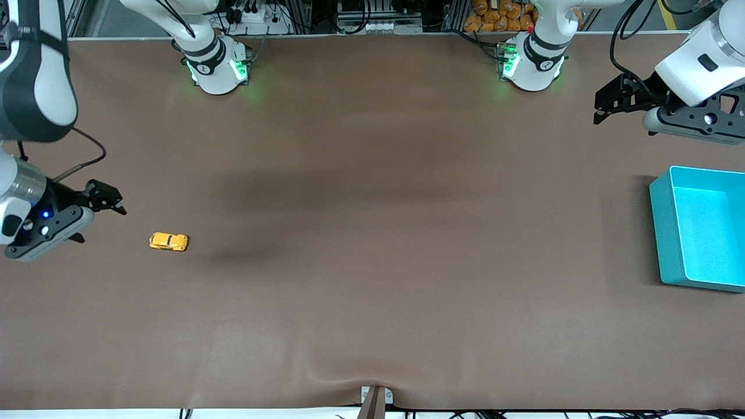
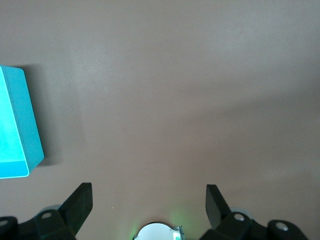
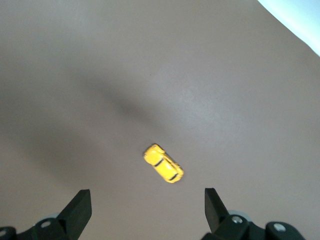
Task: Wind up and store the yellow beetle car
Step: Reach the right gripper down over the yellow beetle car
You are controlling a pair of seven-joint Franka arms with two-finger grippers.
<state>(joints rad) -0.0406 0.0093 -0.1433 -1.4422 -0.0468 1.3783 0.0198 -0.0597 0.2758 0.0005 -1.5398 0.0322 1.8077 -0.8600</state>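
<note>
White rounded arm links, black bands, black grippers, green base lights, apparently black cables.

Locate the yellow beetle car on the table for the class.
In the front view the yellow beetle car sits on the brown table at the right arm's end, close by the open right gripper, with the teal bin at the left arm's end.

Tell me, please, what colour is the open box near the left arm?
The box is turquoise inside and out, clearest in the front view.
</note>
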